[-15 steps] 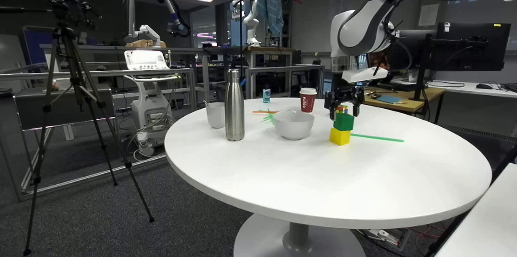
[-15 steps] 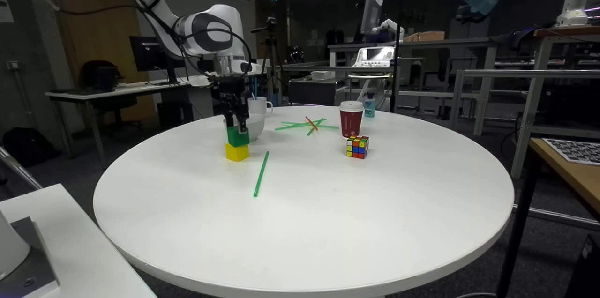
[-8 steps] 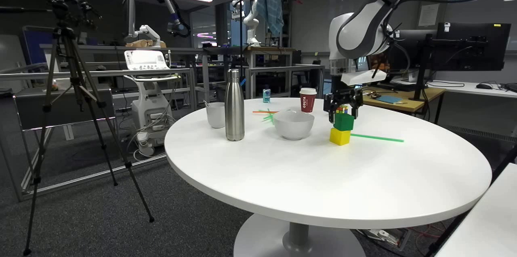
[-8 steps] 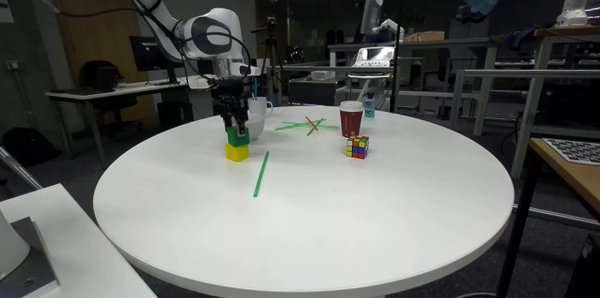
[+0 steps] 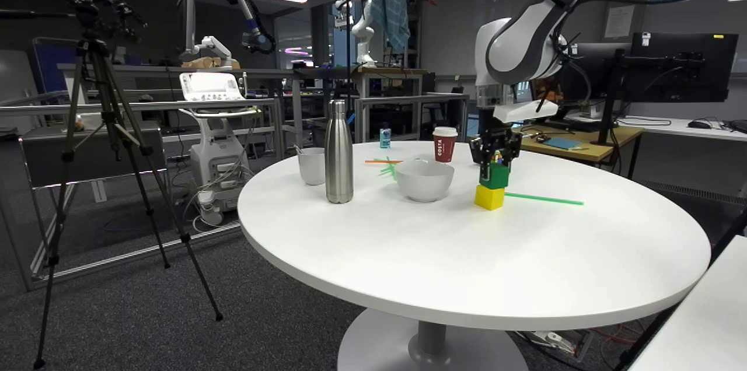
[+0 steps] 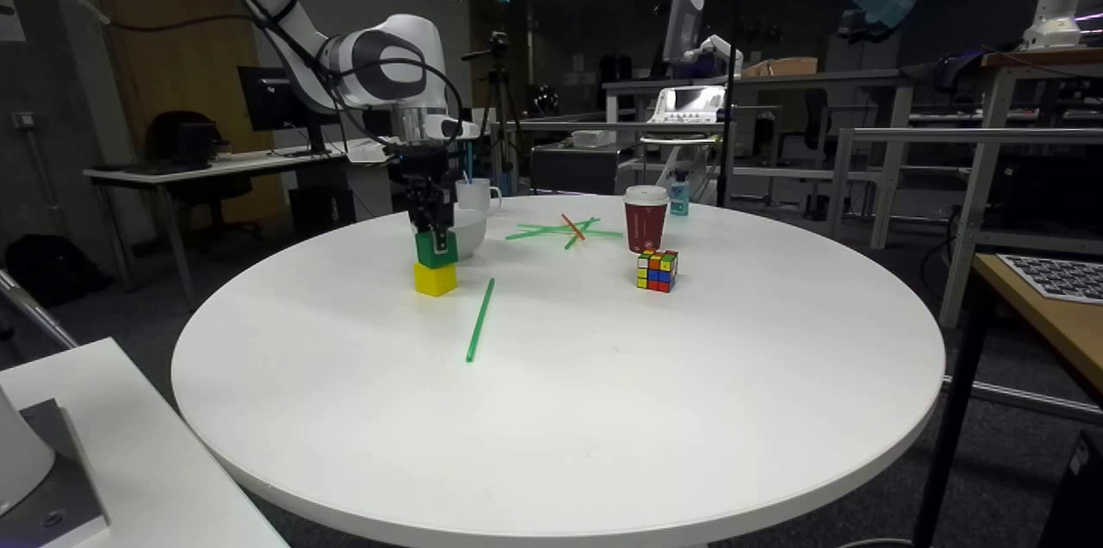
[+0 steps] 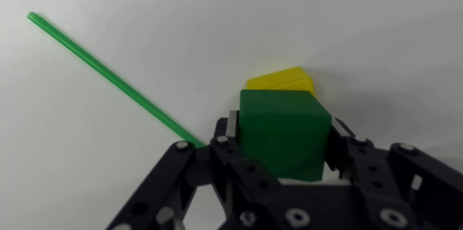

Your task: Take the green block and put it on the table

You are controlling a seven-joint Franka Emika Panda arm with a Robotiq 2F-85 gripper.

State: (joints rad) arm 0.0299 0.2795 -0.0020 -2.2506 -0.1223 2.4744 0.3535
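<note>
Clasping the green block (image 7: 284,132), the gripper (image 7: 285,127) holds it atop the yellow block (image 5: 489,198) on the table (image 5: 420,260); in the wrist view, a green stick (image 7: 116,80) lies toward ten o'clock from the green block.

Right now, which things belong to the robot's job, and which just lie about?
For the job: green block, gripper closed on it, white table.

Lying about: yellow block underneath, green sticks, white bowl, mug, steel bottle, red cup, puzzle cube.
</note>
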